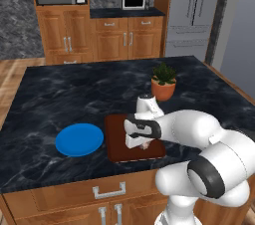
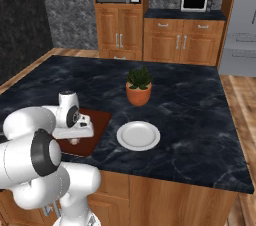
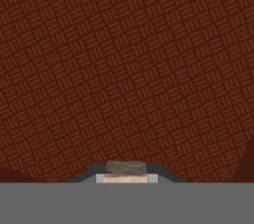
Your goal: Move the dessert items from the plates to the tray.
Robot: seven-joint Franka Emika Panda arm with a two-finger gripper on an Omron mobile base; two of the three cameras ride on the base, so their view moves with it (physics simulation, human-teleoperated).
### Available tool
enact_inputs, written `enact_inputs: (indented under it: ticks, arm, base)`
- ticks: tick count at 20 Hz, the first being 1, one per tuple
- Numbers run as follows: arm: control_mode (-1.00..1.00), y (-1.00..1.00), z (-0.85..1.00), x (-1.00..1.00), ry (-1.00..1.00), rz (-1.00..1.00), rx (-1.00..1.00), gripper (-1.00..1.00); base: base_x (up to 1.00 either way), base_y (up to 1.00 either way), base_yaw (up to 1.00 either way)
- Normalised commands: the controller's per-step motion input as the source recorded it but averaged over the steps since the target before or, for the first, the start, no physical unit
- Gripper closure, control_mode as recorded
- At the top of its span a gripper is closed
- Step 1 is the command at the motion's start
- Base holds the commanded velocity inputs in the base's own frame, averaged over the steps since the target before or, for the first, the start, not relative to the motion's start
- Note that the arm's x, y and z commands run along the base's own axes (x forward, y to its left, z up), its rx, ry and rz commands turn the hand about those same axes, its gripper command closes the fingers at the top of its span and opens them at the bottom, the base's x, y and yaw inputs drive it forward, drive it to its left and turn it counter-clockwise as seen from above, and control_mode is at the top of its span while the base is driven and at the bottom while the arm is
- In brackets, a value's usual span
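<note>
My gripper (image 1: 144,145) hangs low over the dark reddish-brown tray (image 1: 115,139), close to its near edge. It is shut on a small pale dessert item (image 3: 126,170), which shows as a beige block with a brownish top between the finger tips in the hand view. Behind it that view looks straight down on the tray's (image 3: 124,69) woven surface. From the right side the gripper (image 2: 75,141) is just above the tray (image 2: 98,120). The blue plate (image 1: 79,139) lies bare to the left of the tray, and the white plate (image 2: 138,135) lies bare to its right.
A terracotta pot with a green plant (image 1: 164,82) stands behind the tray, toward the middle of the dark marble island (image 1: 60,94). The island's front edge runs just below the tray. Wooden cabinets, a microwave and a toaster oven line the far wall.
</note>
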Motion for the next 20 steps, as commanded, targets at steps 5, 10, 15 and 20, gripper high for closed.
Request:
enact_inputs:
  ticks: [5, 10, 15, 20]
  arm:
    - [-1.0, 0.0, -0.16, 0.05, 0.0, 0.0, 0.02, 1.0]
    - [-1.0, 0.0, -0.13, 0.0, 0.0, 0.0, 0.0, 1.0]
    - [-1.0, 0.0, -0.04, 0.0, 0.0, 0.0, 0.0, 1.0]
    - [-1.0, 0.0, -0.01, 0.0, 0.0, 0.0, 0.0, -1.0]
  base:
    - [0.0, 0.0, 0.0]
    - [0.0, 0.0, 0.0]
    - [0.0, 0.0, 0.0]
    - [0.0, 0.0, 0.0]
